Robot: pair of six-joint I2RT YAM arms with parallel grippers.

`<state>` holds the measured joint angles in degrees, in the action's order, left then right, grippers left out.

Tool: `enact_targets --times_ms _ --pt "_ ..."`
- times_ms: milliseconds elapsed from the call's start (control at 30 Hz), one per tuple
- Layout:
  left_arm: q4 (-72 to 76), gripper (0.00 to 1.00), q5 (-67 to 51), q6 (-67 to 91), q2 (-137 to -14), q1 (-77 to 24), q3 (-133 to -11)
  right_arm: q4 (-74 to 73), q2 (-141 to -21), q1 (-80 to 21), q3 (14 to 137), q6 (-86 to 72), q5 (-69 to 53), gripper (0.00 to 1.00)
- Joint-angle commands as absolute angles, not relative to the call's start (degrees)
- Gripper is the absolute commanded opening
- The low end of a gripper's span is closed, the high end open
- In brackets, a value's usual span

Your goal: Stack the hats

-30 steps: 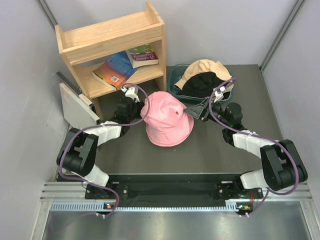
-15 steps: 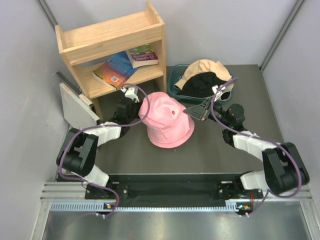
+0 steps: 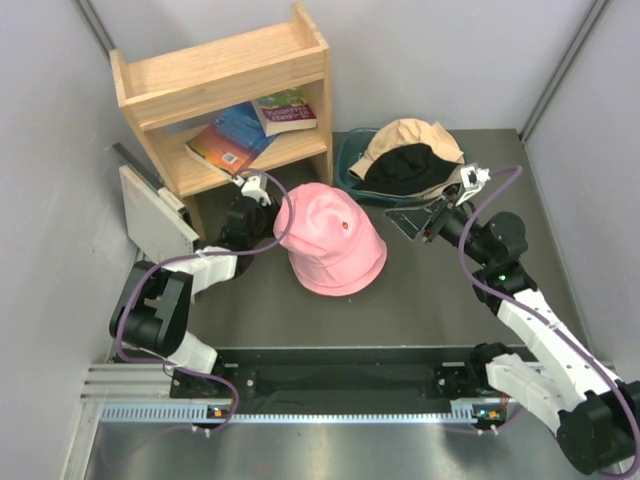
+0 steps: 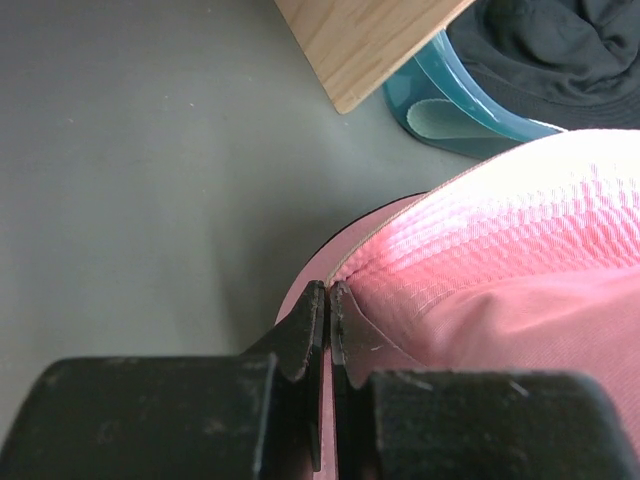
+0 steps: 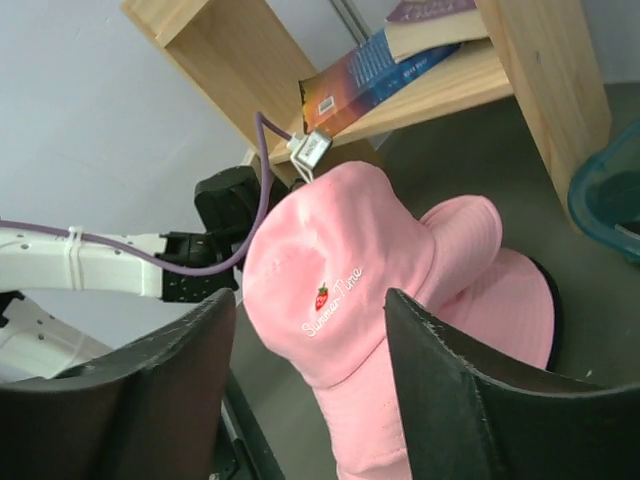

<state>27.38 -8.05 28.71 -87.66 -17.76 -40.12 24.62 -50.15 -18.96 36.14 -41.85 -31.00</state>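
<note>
Plain pale grey walls enclose a dark grey matte desk. A light wooden open bookshelf stands at its far left, near the back wall.

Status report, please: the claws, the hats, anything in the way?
Left claw shut on pink hat brim. Right claw open, apart from it. Black hat and tan hat in tub. Nothing blocking seen.

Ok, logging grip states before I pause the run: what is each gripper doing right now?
Left gripper: shut on the pink hat, at its brim.
Right gripper: open, holding nothing.
</note>
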Motion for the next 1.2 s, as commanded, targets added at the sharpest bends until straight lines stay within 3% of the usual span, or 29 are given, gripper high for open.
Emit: enact_targets --times_ms 0,167,533,867,1167 --pt "30.32 0.0 -6.59 27.86 -87.8 -17.49 -39.55 24.66 -55.18 -18.9 34.03 -41.82 -32.6 0.67" --pt "30.5 0.0 -6.77 27.42 -88.15 -17.49 -39.81 34.27 -58.71 -19.07 27.78 -50.87 -35.07 0.75" --pt "30.76 0.0 -7.29 27.33 -87.8 -17.49 -39.9 34.18 -54.75 -19.07 22.94 -60.0 -33.92 0.88" --pt "30.76 0.0 -7.56 27.33 -87.54 -17.49 -39.9 32.6 -54.84 -20.48 22.07 -61.43 -33.75 0.89" --pt "31.46 0.0 -7.91 27.69 -87.1 -17.49 -39.38 52.53 -60.46 -22.41 18.55 -74.88 -36.04 0.89"
